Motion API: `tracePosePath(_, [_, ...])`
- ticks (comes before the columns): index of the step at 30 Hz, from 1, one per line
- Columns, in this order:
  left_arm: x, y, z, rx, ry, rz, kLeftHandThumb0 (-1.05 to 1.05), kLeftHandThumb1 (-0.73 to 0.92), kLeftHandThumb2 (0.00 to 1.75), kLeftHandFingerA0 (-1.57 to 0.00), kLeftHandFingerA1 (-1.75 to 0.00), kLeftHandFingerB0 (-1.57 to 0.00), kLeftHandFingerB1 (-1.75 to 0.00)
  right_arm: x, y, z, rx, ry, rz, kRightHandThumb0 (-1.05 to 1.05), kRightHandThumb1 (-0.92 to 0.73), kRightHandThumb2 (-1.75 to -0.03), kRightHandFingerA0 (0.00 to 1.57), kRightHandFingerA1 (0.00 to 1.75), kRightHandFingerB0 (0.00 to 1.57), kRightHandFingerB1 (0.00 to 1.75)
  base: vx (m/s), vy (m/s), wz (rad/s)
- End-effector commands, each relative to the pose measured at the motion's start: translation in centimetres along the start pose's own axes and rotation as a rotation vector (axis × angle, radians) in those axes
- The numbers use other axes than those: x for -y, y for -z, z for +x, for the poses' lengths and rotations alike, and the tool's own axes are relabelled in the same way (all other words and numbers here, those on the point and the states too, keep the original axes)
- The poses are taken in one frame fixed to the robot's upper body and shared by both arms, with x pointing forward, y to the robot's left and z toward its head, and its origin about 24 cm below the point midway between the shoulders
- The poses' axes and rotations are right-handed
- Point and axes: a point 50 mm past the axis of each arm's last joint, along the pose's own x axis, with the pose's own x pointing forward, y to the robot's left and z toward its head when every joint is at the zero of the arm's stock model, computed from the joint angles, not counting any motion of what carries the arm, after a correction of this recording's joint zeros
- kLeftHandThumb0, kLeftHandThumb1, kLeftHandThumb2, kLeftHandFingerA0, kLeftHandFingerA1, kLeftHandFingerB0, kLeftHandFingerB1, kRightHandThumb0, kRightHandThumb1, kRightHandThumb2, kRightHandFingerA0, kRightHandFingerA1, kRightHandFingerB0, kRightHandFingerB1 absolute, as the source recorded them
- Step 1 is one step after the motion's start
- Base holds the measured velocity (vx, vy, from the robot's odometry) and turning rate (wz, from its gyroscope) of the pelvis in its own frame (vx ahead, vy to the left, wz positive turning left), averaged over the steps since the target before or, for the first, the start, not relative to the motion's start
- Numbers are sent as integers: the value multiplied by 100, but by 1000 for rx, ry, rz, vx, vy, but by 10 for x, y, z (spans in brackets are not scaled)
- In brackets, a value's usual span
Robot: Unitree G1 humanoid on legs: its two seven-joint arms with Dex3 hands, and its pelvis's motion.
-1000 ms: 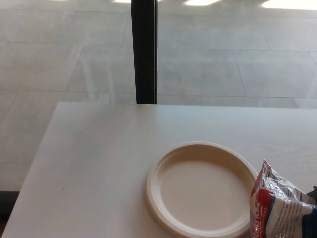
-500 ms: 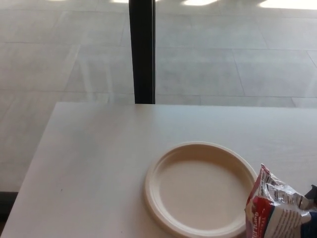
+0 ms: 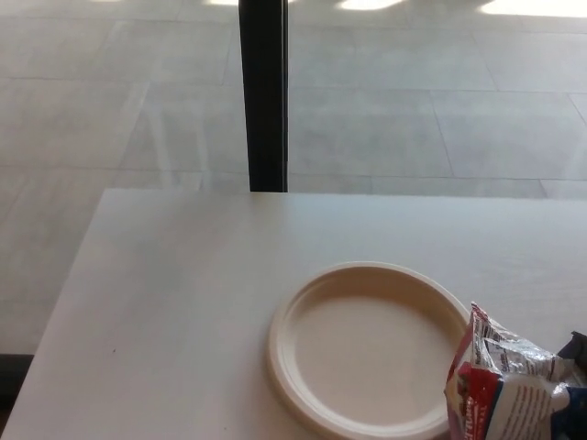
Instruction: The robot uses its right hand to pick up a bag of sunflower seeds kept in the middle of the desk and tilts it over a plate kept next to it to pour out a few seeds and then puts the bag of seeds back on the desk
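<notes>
A crinkled silver, red and blue bag of sunflower seeds [image 3: 506, 383] shows at the bottom right, its top edge leaning left over the right rim of the plate. The round cream paper plate [image 3: 367, 353] lies on the pale desk [image 3: 174, 293] and holds nothing. Only a black sliver of my right hand [image 3: 578, 342] shows at the right edge, against the bag's far side, holding it. My left hand is out of the picture.
A black post [image 3: 263, 92] rises behind the desk's far edge. Beyond it lies grey tiled floor [image 3: 413, 110]. The desk's left edge runs down to the bottom left corner.
The bag has shifted left and tipped further toward the plate, its top now over the plate's right rim. The camera shifted slightly after the first frame.
</notes>
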Motion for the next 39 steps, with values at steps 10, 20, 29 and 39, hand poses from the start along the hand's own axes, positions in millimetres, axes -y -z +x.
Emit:
tracePosePath(10, [-6,-3,-2,29,1,20,-69,70,61,-55,-57,-50,-42,16,-1,15,-101,46,152,-14,-44,-120,121,145,107,134,0,0,0])
tracePosePath(20, [-7,-2,-2,24,6,8,-69,70,61,-49,-55,-48,-41,25,-9,26,-115,40,158,-12,-44,-121,120,144,107,132,0,0,0])
tracePosePath(29, [-10,-2,-3,23,-5,60,-72,72,62,-51,-56,-49,-41,41,-24,43,-107,100,87,-8,-41,-120,90,175,81,159,0,0,0])
tracePosePath(39, [-12,1,-4,8,-13,25,-71,71,61,-51,-54,-49,-42,45,-28,58,-211,118,89,-19,-47,-102,117,132,97,113,0,0,0])
